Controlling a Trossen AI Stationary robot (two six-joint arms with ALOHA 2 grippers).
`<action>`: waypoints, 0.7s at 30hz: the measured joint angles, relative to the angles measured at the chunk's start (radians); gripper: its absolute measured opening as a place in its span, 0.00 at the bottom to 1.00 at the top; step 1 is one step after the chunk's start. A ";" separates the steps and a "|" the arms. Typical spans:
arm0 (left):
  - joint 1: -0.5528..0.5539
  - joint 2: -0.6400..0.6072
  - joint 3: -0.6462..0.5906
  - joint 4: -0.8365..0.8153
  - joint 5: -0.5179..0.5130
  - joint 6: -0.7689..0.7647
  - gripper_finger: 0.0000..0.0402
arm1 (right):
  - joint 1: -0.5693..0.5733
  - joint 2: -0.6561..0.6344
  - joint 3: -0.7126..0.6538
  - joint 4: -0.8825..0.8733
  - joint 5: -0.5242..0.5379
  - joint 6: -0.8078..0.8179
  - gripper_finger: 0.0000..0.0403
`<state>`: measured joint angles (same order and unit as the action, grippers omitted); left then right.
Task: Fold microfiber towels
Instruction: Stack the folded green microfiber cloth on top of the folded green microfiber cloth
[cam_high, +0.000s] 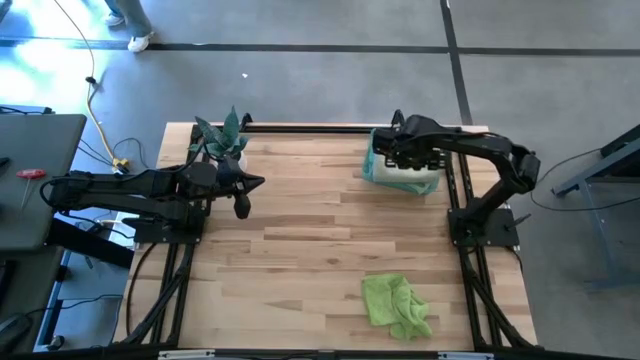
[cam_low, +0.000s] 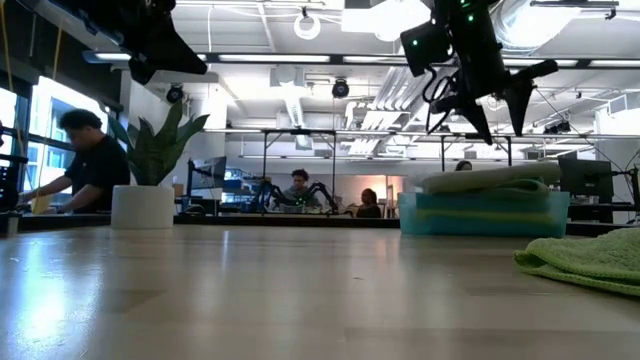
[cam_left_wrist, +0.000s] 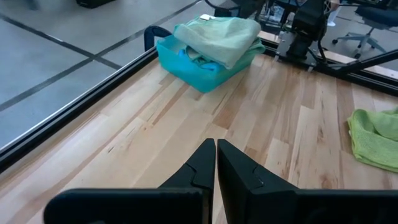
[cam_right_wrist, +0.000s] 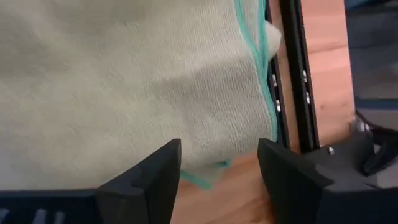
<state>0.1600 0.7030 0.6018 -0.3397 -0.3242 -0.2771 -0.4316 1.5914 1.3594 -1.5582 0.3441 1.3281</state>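
A pale sage towel (cam_left_wrist: 224, 34) with a teal hem (cam_right_wrist: 252, 43) lies folded on top of other towels in a teal bin (cam_left_wrist: 186, 65) at the table's far right. My right gripper (cam_low: 495, 115) hangs open a little above it, pointing down, with nothing between its fingers (cam_right_wrist: 217, 168). A crumpled lime green towel (cam_high: 397, 305) lies on the table near the front edge, right of the middle. My left gripper (cam_high: 243, 195) is shut and holds nothing. It hovers over the table's left part, near the plant.
A small spiky plant in a white pot (cam_low: 143, 205) stands at the far left corner. Black frame rails (cam_right_wrist: 298, 74) run along the table's right and far edges beside the bin. Bare wood (cam_high: 300, 240) stretches between the two arms.
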 joint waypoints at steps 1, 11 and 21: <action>0.000 0.000 0.000 0.000 0.000 0.000 0.02 | 0.000 -0.006 0.000 0.004 0.020 0.000 0.51; 0.000 0.001 0.000 0.000 0.000 -0.059 0.02 | -0.006 0.091 0.000 0.025 0.098 -0.002 0.49; -0.005 0.001 0.000 -0.001 0.007 -0.061 0.02 | 0.003 0.224 0.000 0.154 0.026 -0.089 0.49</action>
<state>0.1551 0.7036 0.6018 -0.3405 -0.3171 -0.3379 -0.4290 1.8149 1.3594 -1.4043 0.3700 1.2392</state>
